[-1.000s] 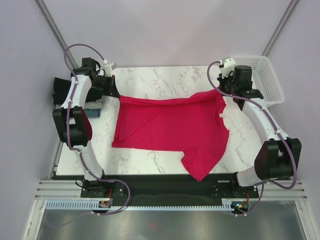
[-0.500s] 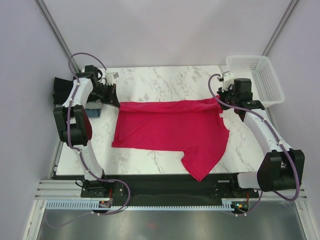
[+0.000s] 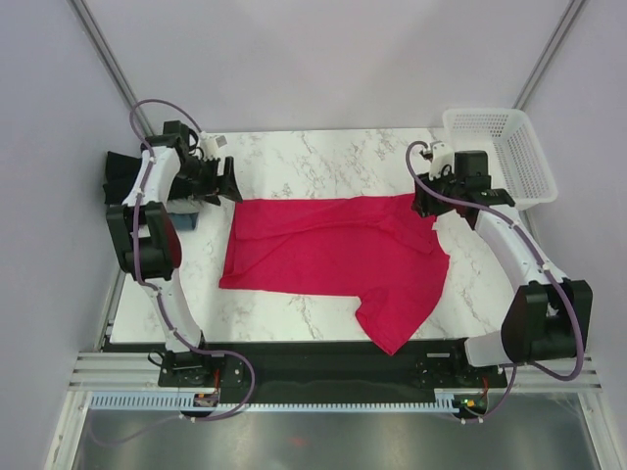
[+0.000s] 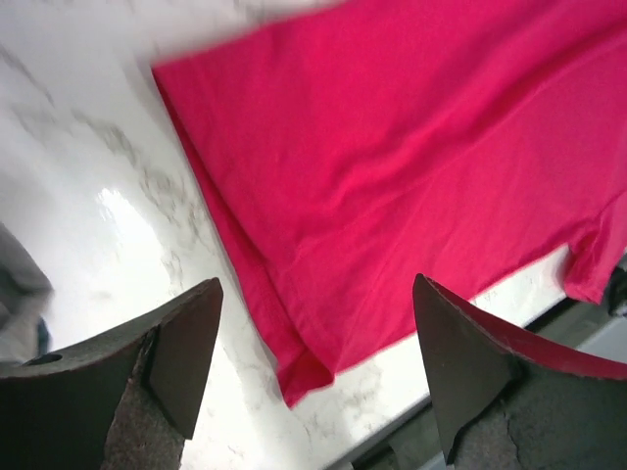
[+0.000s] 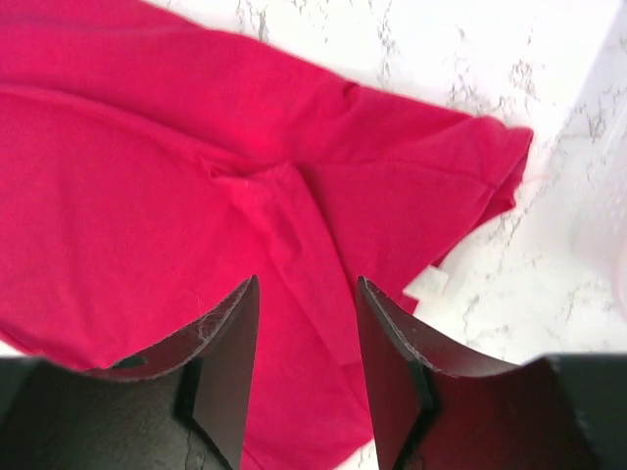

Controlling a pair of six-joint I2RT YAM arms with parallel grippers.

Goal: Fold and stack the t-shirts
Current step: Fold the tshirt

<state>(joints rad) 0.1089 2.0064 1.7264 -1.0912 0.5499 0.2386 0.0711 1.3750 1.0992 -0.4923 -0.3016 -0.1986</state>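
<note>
Top external view first: the red t-shirt (image 3: 333,255) lies spread across the marble table (image 3: 313,157), to the left of the white basket (image 3: 500,147) and nearer than it. One sleeve points away from the basket toward the near edge.

A second ago both claws were pinching the shirt's far edge, one at each end. Now they have let go, and that edge lies flat in a fairly straight line. I'd say the laying-out step is finished. The folding itself has already begun, and the shirt isn't on any pile yet. A bit of folded cloth (image 3: 186,219), blue and dark, peeks out behind the left arm on the side far from the basket.

The left claw (image 3: 227,181) hangs over the shirt corner farthest from the basket. It is spread wide, with bare marble and a doubled hem showing between its fingers (image 4: 186,343) and nothing held.

The right claw (image 3: 421,204) sits just beside the basket, tilted down over the bunched collar end. Its fingers (image 5: 230,362) are parted, with only the cloth below and a small white label (image 5: 426,284) in sight. It grips nothing.

Both arms reach out long from their bases, elbows bowed outward.
</note>
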